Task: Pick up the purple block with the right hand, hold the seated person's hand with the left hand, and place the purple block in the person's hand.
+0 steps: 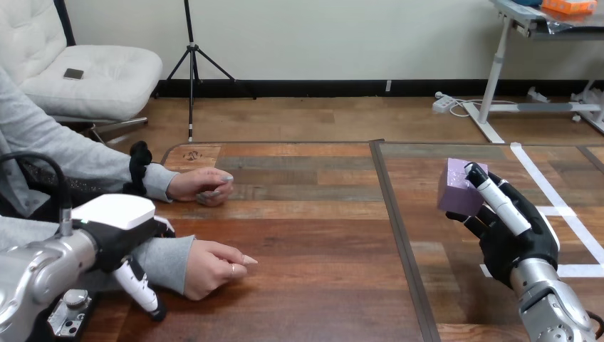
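Observation:
The purple block (459,187) is raised above the right part of the table, pinched in my right hand (514,231), whose fingers and thumb curl onto it. My left hand (121,235) is at the lower left, over the grey sleeve of the person's near forearm, with its fingers (139,283) reaching down to the table beside that wrist; I cannot tell whether they touch it. The person's near hand (212,266) rests on the table, loosely curled, knuckles up. The person's far hand (203,184) lies on the table further back.
The wooden table (313,235) has a dark seam (399,235) running front to back between the person's hands and the block. White tape lines (563,214) mark the table's right end.

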You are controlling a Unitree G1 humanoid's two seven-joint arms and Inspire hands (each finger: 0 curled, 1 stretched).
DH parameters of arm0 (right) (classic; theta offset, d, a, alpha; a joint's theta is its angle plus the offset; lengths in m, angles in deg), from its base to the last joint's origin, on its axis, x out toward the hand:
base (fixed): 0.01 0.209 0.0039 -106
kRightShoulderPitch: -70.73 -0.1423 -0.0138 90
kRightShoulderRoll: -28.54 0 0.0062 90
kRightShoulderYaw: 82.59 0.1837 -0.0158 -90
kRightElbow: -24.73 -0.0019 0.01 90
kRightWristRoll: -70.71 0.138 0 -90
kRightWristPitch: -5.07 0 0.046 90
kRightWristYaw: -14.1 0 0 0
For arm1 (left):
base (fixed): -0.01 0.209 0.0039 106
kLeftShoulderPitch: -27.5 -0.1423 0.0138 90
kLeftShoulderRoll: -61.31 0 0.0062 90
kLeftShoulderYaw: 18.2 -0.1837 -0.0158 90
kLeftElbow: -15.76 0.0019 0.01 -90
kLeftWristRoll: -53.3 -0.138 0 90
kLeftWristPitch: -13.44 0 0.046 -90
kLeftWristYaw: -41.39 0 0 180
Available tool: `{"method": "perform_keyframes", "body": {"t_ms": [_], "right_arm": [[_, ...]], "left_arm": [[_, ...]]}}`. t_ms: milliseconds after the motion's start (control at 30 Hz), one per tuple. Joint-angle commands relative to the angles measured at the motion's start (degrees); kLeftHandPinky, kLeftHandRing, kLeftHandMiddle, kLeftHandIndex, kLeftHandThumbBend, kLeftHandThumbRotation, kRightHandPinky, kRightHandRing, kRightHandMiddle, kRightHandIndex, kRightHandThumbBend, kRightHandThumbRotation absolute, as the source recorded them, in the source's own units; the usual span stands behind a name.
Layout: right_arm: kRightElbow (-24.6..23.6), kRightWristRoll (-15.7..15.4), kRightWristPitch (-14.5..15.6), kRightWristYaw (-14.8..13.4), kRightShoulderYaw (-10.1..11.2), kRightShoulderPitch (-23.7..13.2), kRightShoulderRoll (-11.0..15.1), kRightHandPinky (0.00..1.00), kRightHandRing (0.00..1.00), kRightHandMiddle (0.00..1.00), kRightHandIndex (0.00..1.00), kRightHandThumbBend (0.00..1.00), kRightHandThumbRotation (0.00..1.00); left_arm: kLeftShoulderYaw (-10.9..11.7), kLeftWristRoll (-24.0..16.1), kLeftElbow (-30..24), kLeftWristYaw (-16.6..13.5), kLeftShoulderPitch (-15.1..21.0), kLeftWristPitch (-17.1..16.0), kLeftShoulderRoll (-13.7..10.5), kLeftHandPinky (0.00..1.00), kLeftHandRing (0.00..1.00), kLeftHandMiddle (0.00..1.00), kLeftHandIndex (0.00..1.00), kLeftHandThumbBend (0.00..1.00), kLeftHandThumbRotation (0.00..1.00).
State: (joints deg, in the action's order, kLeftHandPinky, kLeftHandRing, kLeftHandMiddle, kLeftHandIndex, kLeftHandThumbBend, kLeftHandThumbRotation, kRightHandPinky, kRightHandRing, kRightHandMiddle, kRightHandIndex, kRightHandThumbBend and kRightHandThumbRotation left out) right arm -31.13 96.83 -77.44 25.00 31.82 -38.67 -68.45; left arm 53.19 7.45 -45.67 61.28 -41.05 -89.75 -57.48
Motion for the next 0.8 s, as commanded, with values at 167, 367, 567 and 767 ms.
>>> {"method": "perform_keyframes", "body": {"t_ms": [167, 367, 567, 767], "right_arm": [[-3.25, 1.36, -0.01, 0.48, -0.01, -2.11, -0.64, 0.35, 0.40, 0.45, 0.44, 0.72, 0.00], [-3.66, 1.33, -0.09, 0.09, -0.15, -2.01, -0.75, 0.35, 0.40, 0.45, 0.44, 0.72, 0.00], [-3.08, 1.29, -0.54, 0.58, -0.13, -2.10, -0.60, 0.35, 0.40, 0.45, 0.44, 0.72, 0.00], [-3.00, 1.25, -0.57, 0.46, -0.10, -2.13, -0.63, 0.35, 0.40, 0.45, 0.44, 0.73, 0.00]], "left_arm": [[-1.03, -0.49, 3.74, -1.49, 4.57, 1.60, 1.04, 0.72, 0.77, 0.79, 0.77, 1.00, 0.20], [-1.20, 0.53, 4.65, -0.60, 5.26, 1.79, 1.31, 0.66, 0.71, 0.74, 0.74, 1.00, 0.17], [-1.43, 1.00, 5.63, -0.97, 5.72, 1.32, 1.57, 0.55, 0.62, 0.66, 0.68, 0.98, 0.15], [-0.69, 3.28, 7.83, -2.78, 5.88, -1.33, 2.24, 0.49, 0.55, 0.60, 0.62, 0.94, 0.10]]}}
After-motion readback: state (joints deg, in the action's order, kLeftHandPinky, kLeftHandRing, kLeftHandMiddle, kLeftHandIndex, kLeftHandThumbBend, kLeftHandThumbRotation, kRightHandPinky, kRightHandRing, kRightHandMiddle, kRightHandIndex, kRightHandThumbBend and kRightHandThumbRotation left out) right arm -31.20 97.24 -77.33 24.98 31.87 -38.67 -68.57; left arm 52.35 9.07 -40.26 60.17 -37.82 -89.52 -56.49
